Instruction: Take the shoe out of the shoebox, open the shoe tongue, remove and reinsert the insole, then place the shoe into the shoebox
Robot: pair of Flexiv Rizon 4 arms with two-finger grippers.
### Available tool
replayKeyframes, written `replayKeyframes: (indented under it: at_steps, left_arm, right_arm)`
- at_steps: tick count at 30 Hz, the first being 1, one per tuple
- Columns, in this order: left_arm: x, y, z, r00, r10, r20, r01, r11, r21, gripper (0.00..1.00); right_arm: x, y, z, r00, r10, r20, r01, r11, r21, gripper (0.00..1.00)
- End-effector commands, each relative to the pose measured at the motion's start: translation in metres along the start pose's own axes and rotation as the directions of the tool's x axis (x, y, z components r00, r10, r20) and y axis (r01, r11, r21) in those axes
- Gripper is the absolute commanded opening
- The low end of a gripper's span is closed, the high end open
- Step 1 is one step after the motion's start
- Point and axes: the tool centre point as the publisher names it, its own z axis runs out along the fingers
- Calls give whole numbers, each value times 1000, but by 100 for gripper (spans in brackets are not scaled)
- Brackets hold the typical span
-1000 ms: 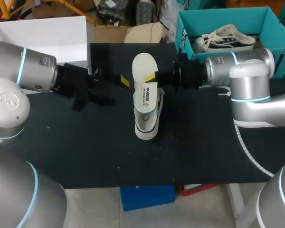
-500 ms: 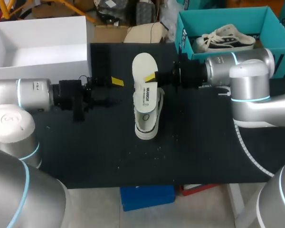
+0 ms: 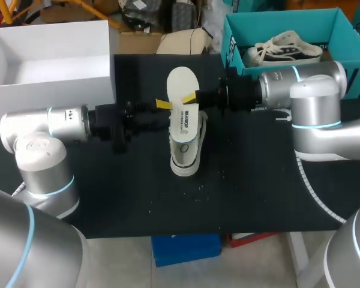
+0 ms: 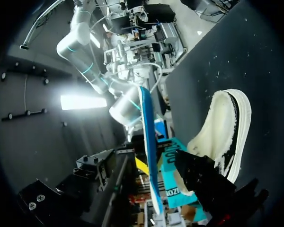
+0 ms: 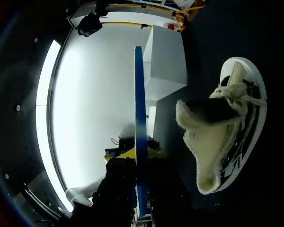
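A white insole point(image 3: 182, 102) hangs flat over the toe end of a white and black shoe point(image 3: 186, 150) that lies on the black table. My right gripper point(image 3: 192, 98) is shut on the insole's right edge; in the right wrist view the insole point(image 5: 138, 109) stands edge-on between its yellow tips point(image 5: 139, 156). My left gripper point(image 3: 164, 105) is at the insole's left edge. In the left wrist view the insole point(image 4: 147, 142) runs between its wide-set fingers point(image 4: 154, 184), so it is open. The shoe point(image 4: 222, 132) point(image 5: 227, 127) lies below the insole with its tongue pulled up.
A teal shoebox point(image 3: 234, 48) at the back right holds another pale shoe point(image 3: 285, 48). A white open box point(image 3: 48, 66) stands at the back left. The black table point(image 3: 108, 192) spreads out in front of the shoe.
My left arm has swung lower; its gripper backed off to the left, then came right again to the insole's edge. The right arm, insole and shoe have not moved.
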Motion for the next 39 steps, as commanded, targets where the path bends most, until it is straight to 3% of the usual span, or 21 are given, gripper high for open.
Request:
replayKeyframes:
  at_steps: [1, 7, 10, 12, 21, 23, 25, 27, 28, 29, 30, 34, 39]
  left_arm:
    - [7, 11, 19, 1000, 4, 0, -4, 1000, 16, 71]
    - [10, 11, 32, 1000, 5, 10, -5, 1000, 26, 42]
    - [12, 10, 34, 1000, 0, 9, 0, 1000, 29, 42]
    - [13, 11, 35, 1000, -3, 7, 3, 1000, 30, 29]
    - [15, 15, 40, 1000, -8, 4, 8, 1000, 31, 29]
    - [16, 16, 42, 1000, -7, 1, 7, 1000, 31, 20]
    - [15, 17, 42, 1000, -6, 3, 6, 1000, 31, 0]
    - [15, 17, 43, 1000, -3, 5, 3, 999, 32, 0]
    - [15, 17, 43, 1000, -2, 3, 2, 999, 32, 0]
    - [14, 17, 43, 1000, -1, 3, 1, 999, 33, 0]
    - [14, 17, 43, 1000, -2, 4, 2, 999, 34, 0]
    - [13, 13, 36, 999, -16, -30, 16, 1000, 24, 0]
    - [8, -2, 15, 987, -76, -142, 77, 997, 1, 0]
  right_arm:
    - [0, 0, 1, 1000, 0, 1, 0, 1000, -2, 0]
    - [0, 0, 1, 1000, 0, 1, 0, 1000, -2, 0]
    - [0, 0, 1, 1000, 0, 1, 0, 1000, -2, 0]
    - [0, 0, 1, 1000, 0, 1, 0, 1000, -2, 0]
    - [0, 0, 1, 1000, 0, 1, 0, 1000, -2, 0]
    - [0, 0, 1, 1000, 0, 1, 0, 1000, -2, 0]
    - [0, 0, 1, 1000, 0, 1, 0, 1000, -2, 0]
    - [0, 0, 1, 1000, 0, 1, 0, 1000, -2, 2]
    - [0, 0, 1, 1000, -1, 1, 1, 1000, -3, 19]
    - [0, 0, 1, 1000, -2, 2, 2, 1000, -3, 43]
    - [0, 0, 1, 1000, -1, 3, 1, 1000, -3, 100]
    - [1, 0, -5, 1000, 0, -3, 0, 1000, -7, 100]
    - [-1, -8, -21, 996, 13, 86, -14, 1000, 12, 100]
